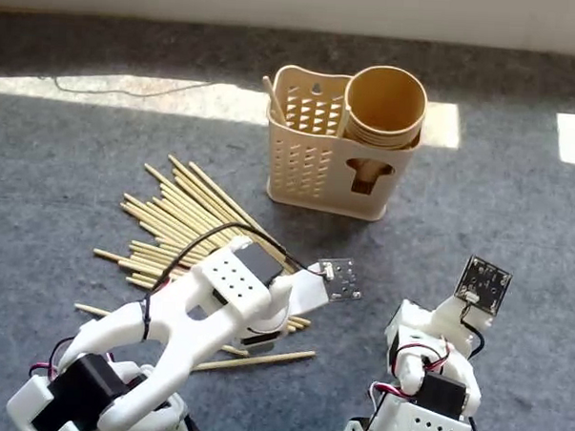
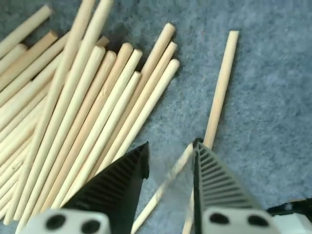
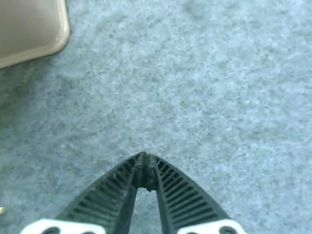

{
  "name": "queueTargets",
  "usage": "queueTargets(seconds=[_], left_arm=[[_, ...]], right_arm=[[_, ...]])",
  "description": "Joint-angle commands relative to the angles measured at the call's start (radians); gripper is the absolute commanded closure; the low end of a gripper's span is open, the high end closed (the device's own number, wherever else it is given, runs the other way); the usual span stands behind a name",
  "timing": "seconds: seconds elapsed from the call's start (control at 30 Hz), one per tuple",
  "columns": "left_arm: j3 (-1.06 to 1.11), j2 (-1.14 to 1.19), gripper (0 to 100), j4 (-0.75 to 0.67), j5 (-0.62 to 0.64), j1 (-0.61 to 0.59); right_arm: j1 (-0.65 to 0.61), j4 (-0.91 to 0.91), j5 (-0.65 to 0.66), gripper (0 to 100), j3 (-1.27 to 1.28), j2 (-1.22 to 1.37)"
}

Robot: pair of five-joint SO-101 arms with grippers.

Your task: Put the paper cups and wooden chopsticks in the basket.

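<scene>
Left gripper [image 2: 171, 145]: fingers [image 2: 117, 187] released, straddling a loose chopstick [image 2: 168, 178] beside the chopstick pile [image 1: 177, 225] on the bench [image 1: 517, 206]. Basket [image 1: 313, 169] holds stacked paper cups [image 1: 386, 105] (one stick [image 1: 273, 98] too). Right gripper [image 3: 145, 161]: fingers clenched, empty.

Left gripper [image 2: 170, 146] spread, right gripper [image 3: 145, 160] apparently closed

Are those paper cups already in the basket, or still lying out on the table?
In. The paper cups stand stacked upright inside the basket, with their rims above its wall.
</scene>
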Motion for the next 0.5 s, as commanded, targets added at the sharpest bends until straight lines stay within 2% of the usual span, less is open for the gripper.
queueTargets(seconds=[0.0,0.23,0.47], left_arm=[[0.004,-0.004,85,-0.015,0.011,0.025],[0.054,-0.004,85,-0.066,0.014,0.071],[0.053,-0.012,85,-0.072,0.091,0.14]], right_arm=[[0.01,-0.024,-0.006,99.3,0.097,-0.005],[0.01,-0.024,-0.006,99.3,0.097,-0.005],[0.01,-0.024,-0.006,99.3,0.097,-0.005]])
